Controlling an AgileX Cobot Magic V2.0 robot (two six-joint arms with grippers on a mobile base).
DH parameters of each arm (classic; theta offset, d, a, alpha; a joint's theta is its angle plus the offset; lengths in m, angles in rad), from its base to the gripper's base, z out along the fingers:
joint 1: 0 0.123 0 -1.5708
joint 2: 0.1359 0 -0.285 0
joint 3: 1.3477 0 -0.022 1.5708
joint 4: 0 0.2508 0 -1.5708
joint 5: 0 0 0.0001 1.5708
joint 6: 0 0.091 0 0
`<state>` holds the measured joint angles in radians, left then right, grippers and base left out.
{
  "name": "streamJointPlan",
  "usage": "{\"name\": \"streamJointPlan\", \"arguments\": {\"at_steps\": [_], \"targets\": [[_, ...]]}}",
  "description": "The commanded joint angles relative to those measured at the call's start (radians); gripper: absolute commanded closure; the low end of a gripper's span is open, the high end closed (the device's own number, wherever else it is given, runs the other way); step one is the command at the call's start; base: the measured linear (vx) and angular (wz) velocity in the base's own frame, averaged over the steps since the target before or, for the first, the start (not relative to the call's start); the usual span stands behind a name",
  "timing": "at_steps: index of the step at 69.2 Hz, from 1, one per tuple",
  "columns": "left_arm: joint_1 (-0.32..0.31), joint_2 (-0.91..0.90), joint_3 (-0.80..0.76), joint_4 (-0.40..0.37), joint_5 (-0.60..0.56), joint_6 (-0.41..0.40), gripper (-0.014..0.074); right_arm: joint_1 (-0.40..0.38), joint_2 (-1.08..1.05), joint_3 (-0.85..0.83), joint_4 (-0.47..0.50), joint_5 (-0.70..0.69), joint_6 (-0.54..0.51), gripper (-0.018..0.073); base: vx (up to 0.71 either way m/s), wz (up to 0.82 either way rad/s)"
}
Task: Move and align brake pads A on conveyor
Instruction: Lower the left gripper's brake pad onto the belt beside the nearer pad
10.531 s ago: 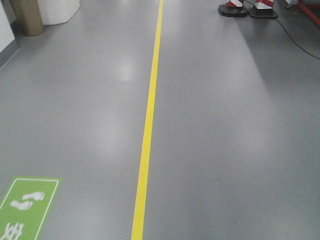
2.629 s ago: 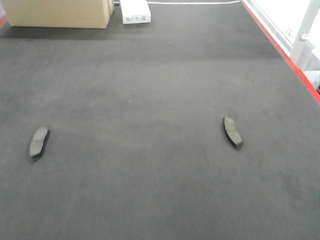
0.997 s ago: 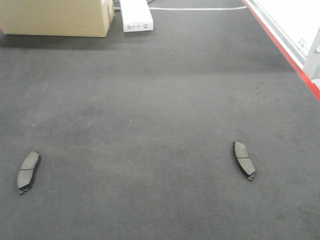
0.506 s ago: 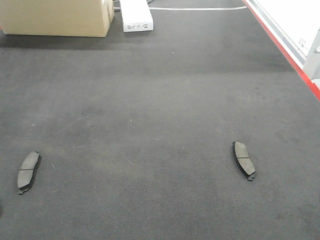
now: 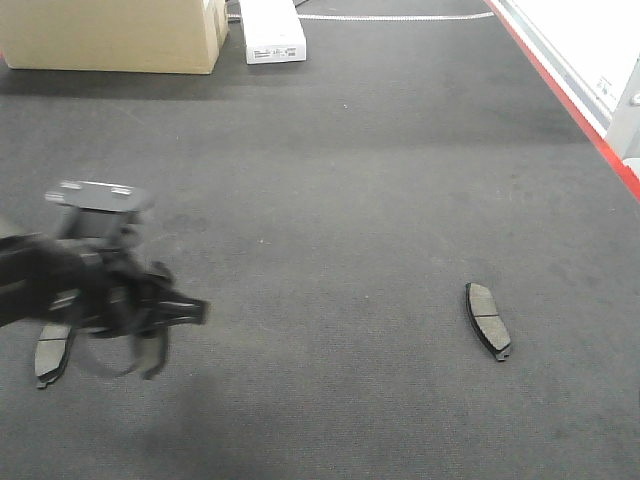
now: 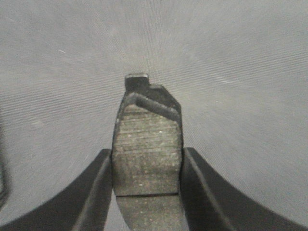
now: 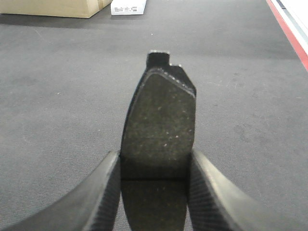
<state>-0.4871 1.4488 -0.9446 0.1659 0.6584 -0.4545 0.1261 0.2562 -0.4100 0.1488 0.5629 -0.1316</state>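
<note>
Brake pads point(image 6: 147, 159) point(image 7: 159, 130) sat clamped in both pincers, left point(image 6: 147, 192) and right point(image 7: 155, 192), above the conveyor point(image 5: 330, 180).

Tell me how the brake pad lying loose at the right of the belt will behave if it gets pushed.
The brake pad lies flat and oblong, so it should slide or pivot, not roll. The rough conveyor probably drags on it. It looks rigid, with a backing plate, and likely dense for its size.
</note>
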Motion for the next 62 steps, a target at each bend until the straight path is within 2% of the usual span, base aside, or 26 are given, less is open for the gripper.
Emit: {"name": "streamJointPlan", "arguments": {"at_steps": [1, 17, 29, 48, 62], "targets": [[-0.005, 0.102, -0.097, 0.008, -0.046, -0.008, 0.0581, -0.003, 0.009, -0.033, 0.001, -0.097, -0.008, 0.0562, 0.0, 0.0], [-0.005, 0.313, -0.242, 0.008, 0.026, -0.008, 0.0531, -0.003, 0.009, -0.033, 0.001, -0.098, -0.008, 0.0562, 0.0, 0.0], [-0.005, 0.393, -0.298, 0.005, 0.055, -0.007, 0.0421, -0.003, 0.009, -0.033, 0.001, -0.098, -0.008, 0.0562, 0.0, 0.0], [-0.005, 0.401, -0.31, 0.008, 0.069, -0.007, 0.0191, -0.003, 0.009, -0.033, 0.001, -0.098, -0.008, 0.0562, 0.0, 0.0], [-0.006, 0.302, -0.31, 0.02, 0.089, 0.011, 0.0174, -0.003, 0.009, -0.033, 0.001, -0.098, -0.008, 0.0562, 0.0, 0.0]]}}
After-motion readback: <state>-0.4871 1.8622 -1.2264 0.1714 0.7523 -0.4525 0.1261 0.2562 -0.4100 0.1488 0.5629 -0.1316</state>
